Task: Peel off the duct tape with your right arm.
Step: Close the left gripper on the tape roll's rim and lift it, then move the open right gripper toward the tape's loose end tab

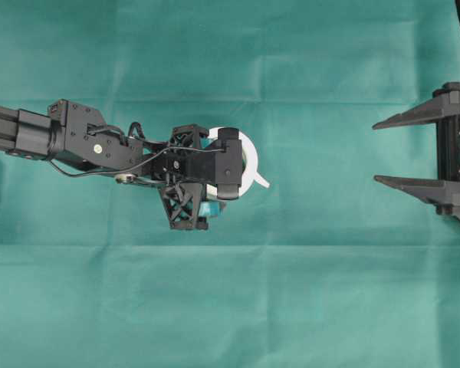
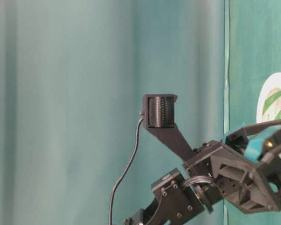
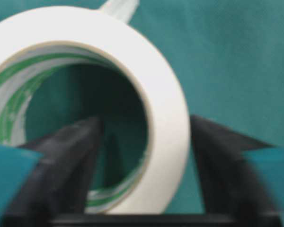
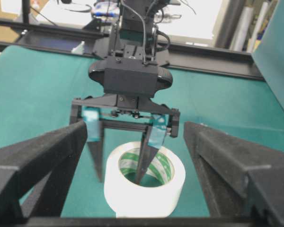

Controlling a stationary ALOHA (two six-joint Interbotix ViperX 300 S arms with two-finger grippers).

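Jaws, left gripper (image 4: 120,163): straddling the wall of the duct tape (image 4: 144,185), one finger inside the core, one outside; whether they pinch it, cannot tell.
Jaws, right gripper (image 1: 402,150): spread wide, empty.
Tape: flat on the table (image 1: 230,307), hole upward, well apart from the right gripper.
Strip end (image 1: 261,182): points toward the right gripper.
Views: only overhead shows that gap; left wrist shows the straddle.

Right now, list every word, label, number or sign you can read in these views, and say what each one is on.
No text can be read.
White-cream duct tape roll: green print on its inner core, only blurred stripes.
Black left arm: small round dot sticker, nothing legible on it.
Green cloth-covered table: unmarked.
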